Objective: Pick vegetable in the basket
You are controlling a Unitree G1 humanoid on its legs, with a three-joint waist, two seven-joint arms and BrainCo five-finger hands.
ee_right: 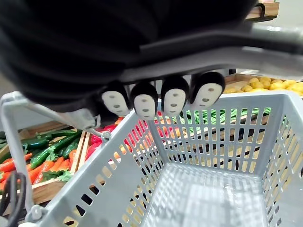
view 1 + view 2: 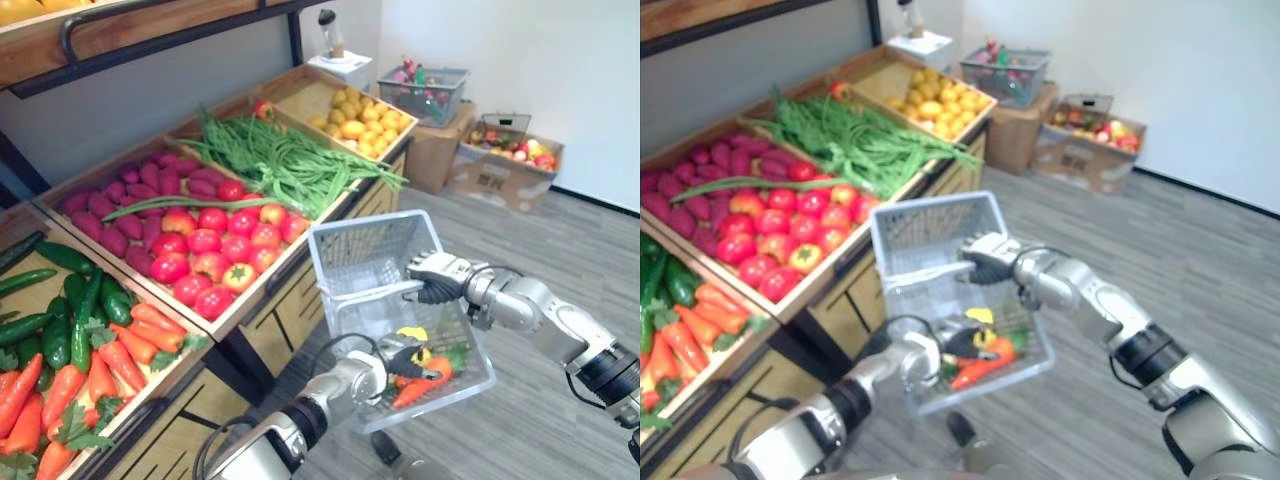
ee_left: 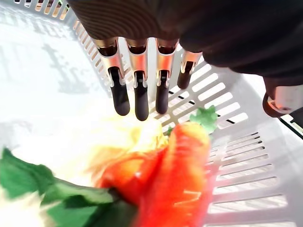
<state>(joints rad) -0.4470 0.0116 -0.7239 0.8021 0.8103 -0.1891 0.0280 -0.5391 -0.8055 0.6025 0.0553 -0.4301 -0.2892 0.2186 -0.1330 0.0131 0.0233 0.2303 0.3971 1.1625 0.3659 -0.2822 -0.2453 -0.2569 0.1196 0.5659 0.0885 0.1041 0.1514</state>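
**Stock list, placed from the basket**

1. Basket (image 2: 358, 258): grey slatted plastic, held clear of the floor in front of the display stand (image 2: 262, 318). Your right hand (image 2: 437, 277) carries it, fingers wrapped round the thin grey handle (image 2: 370, 296) that crosses over the basket.

2. Carrot (image 2: 424, 384): orange with a green leafy top, lying on the basket's floor at its near end. A yellow piece (image 2: 412, 335) lies just beside it, further in.

3. Left hand (image 2: 403, 357): reaches down inside the basket, directly over the carrot. Its fingers (image 3: 137, 71) are straight and loosely spread with the thumb apart, and they grip nothing. Whether the tips touch the carrot, you cannot tell.

4. Stand, left of the basket, crate by crate:
   - tomatoes (image 2: 225, 245), nearest the basket
   - green beans (image 2: 280, 160), beyond the tomatoes
   - purple sweet potatoes (image 2: 120, 195), further left
   - cucumbers (image 2: 80, 300) and loose carrots (image 2: 90, 385), furthest left
   - yellow fruit (image 2: 365, 120), in the end crate beyond the basket

5. Beyond the basket, by the white wall:
   - a second basket (image 2: 422, 92), filled and set on a brown carton (image 2: 432, 150)
   - an open cardboard box (image 2: 505, 165) of mixed produce

6. Writing: dark print shows on the side of the cardboard box, too small for you to read.
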